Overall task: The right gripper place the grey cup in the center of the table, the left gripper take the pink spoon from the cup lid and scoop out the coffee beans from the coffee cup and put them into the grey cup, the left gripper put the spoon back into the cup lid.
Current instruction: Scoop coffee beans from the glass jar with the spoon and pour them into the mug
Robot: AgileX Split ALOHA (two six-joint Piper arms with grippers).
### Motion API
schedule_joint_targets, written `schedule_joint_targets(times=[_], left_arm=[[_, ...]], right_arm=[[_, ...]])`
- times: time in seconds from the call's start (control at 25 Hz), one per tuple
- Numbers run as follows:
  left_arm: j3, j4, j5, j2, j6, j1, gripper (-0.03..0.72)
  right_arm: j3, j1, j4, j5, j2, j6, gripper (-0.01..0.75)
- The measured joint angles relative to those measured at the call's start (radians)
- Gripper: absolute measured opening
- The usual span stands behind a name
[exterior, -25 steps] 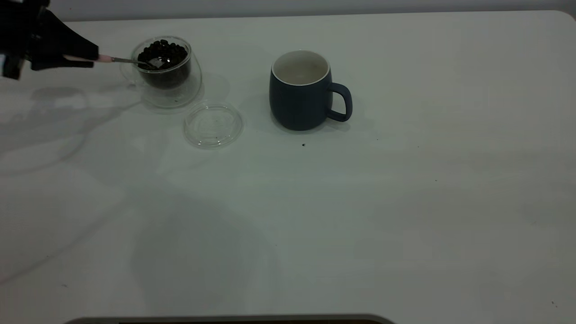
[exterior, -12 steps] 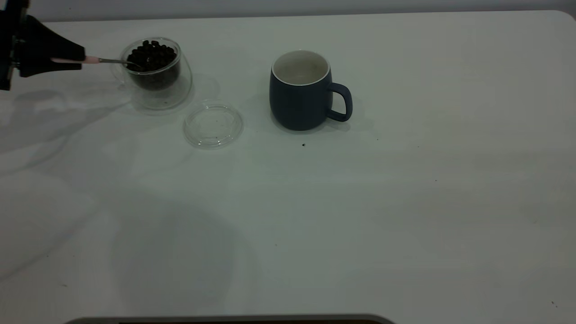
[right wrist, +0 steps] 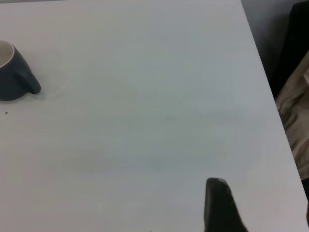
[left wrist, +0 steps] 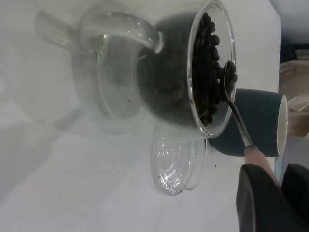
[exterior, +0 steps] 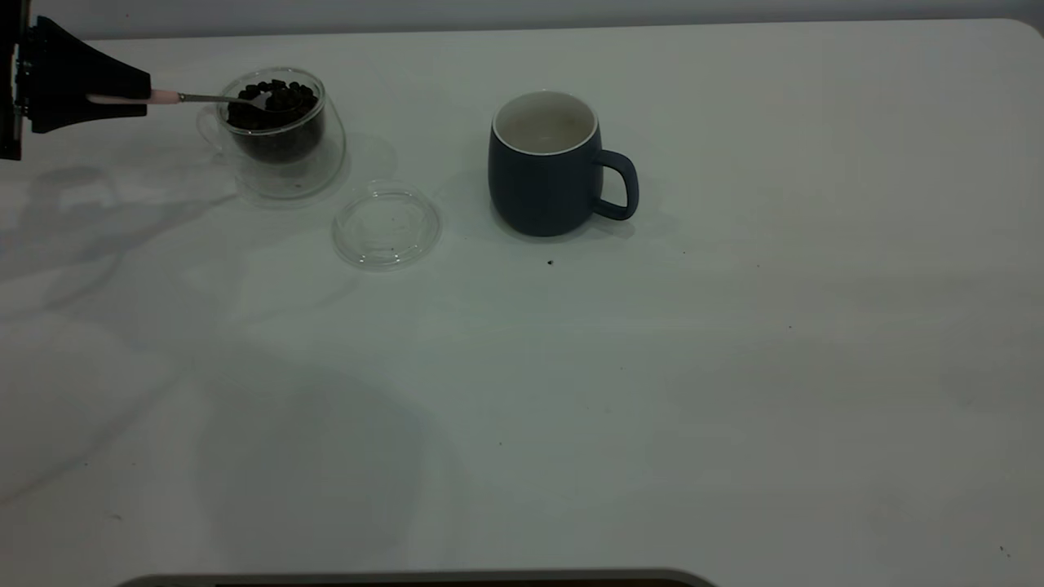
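The coffee cup (exterior: 281, 151) stands at the table's far left, full of coffee beans (exterior: 273, 98). My left gripper (exterior: 134, 96) is shut on the pink spoon's handle (exterior: 165, 97) to the left of the cup. The spoon reaches across the rim, its metal bowl lying on the heap. In the left wrist view the spoon (left wrist: 237, 116) carries a few coffee beans (left wrist: 231, 73) at the coffee cup's rim (left wrist: 212, 130). The empty cup lid (exterior: 386, 226) lies on the table in front of the coffee cup, to its right. The grey cup (exterior: 545, 167) stands upright mid-table, handle to the right. My right gripper (right wrist: 263, 212) hovers open above bare table to the right of the grey cup.
The white table (exterior: 652, 391) is bare in front and to the right, with a few dark specks (exterior: 550, 262). Its right edge shows in the right wrist view (right wrist: 270, 92), with dark and beige clutter beyond it.
The coffee cup has slid to the left as the left gripper drew the spoon left. The spoon has risen a little, from inside the beans to rim height.
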Motion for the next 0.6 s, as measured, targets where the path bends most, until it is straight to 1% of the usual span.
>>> schedule_joint_targets(times=[0.28, 0.36, 0.6], left_arm=[[0.000, 0.000, 0.008, 0.000, 0.000, 0.000, 0.127], [0.000, 0.000, 0.024, 0.000, 0.000, 0.000, 0.127], [0.000, -0.001, 0.119, 0.000, 0.001, 0.000, 0.127]], right_arm=[[0.000, 0.000, 0.000, 0.000, 0.000, 0.000, 0.457], [0.000, 0.000, 0.000, 0.000, 0.000, 0.000, 0.457], [0.000, 0.000, 0.000, 0.000, 0.000, 0.000, 0.457]])
